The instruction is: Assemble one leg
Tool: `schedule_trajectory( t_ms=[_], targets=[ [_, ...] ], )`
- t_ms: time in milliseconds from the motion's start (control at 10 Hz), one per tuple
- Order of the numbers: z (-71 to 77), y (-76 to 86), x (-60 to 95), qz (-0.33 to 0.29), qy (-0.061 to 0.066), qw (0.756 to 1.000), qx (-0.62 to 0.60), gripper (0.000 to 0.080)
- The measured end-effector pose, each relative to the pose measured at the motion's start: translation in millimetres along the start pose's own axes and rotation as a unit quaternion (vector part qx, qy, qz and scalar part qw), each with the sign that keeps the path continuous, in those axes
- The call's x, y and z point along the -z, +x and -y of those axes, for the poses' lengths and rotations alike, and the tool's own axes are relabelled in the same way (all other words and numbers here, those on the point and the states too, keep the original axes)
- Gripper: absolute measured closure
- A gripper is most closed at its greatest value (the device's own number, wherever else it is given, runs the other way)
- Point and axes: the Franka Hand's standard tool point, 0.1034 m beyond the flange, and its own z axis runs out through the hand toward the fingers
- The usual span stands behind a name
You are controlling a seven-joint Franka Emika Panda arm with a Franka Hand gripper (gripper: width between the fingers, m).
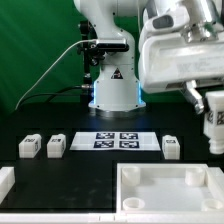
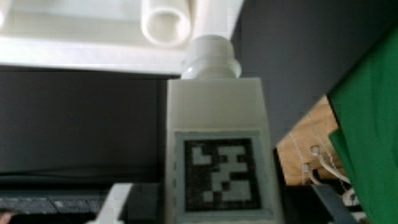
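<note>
Exterior view: we're holding one leg [image 1: 213, 125] in the gripper [image 1: 204, 102] at the exterior view's right. It's hanging clear of the table [image 1: 80, 170], above the far right part of the panel [image 1: 170, 192]. The fingertips are mostly hidden, but the leg is hanging in the air, so we're reading the jaws as pinching it near its top. The spare legs [image 1: 28, 147] [image 1: 55, 147] [image 1: 171, 147] are sitting on the table either side of the marker board [image 1: 118, 140].

Wrist view: the leg [image 2: 217, 150] is filling the middle, tag facing the camera and peg end pointing at the panel [image 2: 71, 35]. A corner hole [image 2: 166, 22] is showing just past the peg tip, a little off the leg's axis. The fingers are showing at the bottom, either side of the leg.

Our read: we're in the carry-and-align step, and insertion hasn't started. Next we're looking at centring the peg on that hole, keeping the leg square to the panel, then lowering and seating it. We can't tell from here whether it pushes or twists in.
</note>
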Motion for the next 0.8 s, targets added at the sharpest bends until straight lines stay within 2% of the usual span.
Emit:
schedule_trajectory(
  t_ms=[100, 300, 500, 700, 800],
  targets=[
    [1.1, -7.3, -3.0, 0.037, 0.005, 0.999, -0.002, 0.0508],
    [-0.2, -5.7, -4.2, 0.034, 0.004, 0.999, -0.003, 0.0508],
    [-22.0, 33.7, -28.4, 0.027, -0.002, 1.000, 0.004, 0.0508],
    [-21.9, 32.5, -41.9, 0.024, 0.000, 1.000, 0.000, 0.0508],
    [-22.5, 39.0, -45.6, 0.021, 0.000, 1.000, -0.001, 0.0508]
  ],
)
